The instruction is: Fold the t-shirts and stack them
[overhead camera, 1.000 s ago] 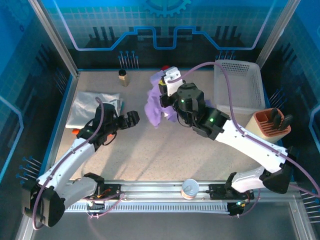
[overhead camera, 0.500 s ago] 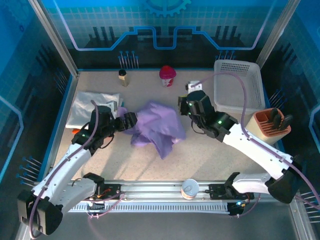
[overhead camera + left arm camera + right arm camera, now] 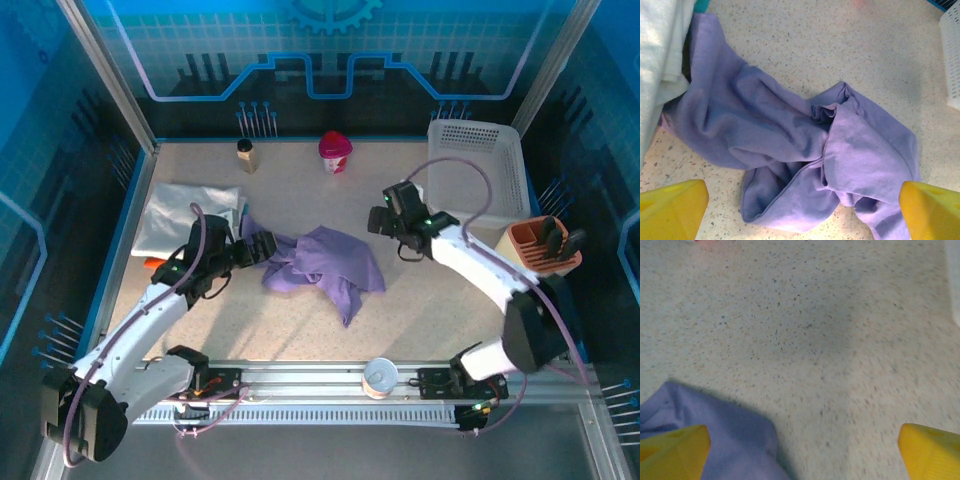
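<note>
Dropped from the right claw (image 3: 385, 222), which a second ago held it bunched in the air near the back, the lavender t-shirt (image 3: 325, 262) now lies crumpled on the middle of the tabletop (image 3: 300, 330). The left arm has barely moved.

The shirt's folds bury its chest side, so no lettering can be made out. An orange sliver (image 3: 150, 262) peeks out beside the left arm, too little of it showing to name.

From above, neither claw's spread is plain. Each wrist view shows its own yellow fingertips (image 3: 670, 202) far apart. The left claw (image 3: 262, 246) is wide over the shirt's left part, gripping nothing. The right fingertips (image 3: 930, 450) stand wide over bare speckled surface, with only a corner of lavender at the lower left.

The left wrist view also shows the shirt's left end touching the white t-shirt (image 3: 190, 215); which lies on top I cannot tell.

Bare tabletop runs from the shirt to the near rail. The white mesh basket (image 3: 475, 170) sits at the back right, well apart from the shirt, with the right claw between them.
</note>
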Controlling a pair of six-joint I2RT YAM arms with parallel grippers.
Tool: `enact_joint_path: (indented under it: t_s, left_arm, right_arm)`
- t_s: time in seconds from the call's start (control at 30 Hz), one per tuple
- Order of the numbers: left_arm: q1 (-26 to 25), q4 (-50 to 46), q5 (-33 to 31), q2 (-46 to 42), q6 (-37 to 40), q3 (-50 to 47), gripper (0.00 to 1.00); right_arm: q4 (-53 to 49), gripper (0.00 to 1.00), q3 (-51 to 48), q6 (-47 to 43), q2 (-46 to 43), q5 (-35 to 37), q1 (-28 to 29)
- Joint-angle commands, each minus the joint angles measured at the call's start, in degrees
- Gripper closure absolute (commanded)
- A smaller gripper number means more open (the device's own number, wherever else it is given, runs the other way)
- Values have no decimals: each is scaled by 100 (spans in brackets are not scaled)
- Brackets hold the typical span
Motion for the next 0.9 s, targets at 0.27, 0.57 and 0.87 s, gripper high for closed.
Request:
enact_joint_path:
  t_s: [0.27,0.57,0.87]
  left_arm:
    - [-31,-385,165,-220,-8,-341,1]
    - [-443,-237,90,-41,-388,-551,1]
    - [-617,-124,26,502,-389,-421,1]
  right_arm:
    - [68,0,1754,-136,2215,-132,-862]
    - [-14,0,2329,-123,2825,28,-1558]
    - [-274,0,2889,-225,2949,-259,-1828]
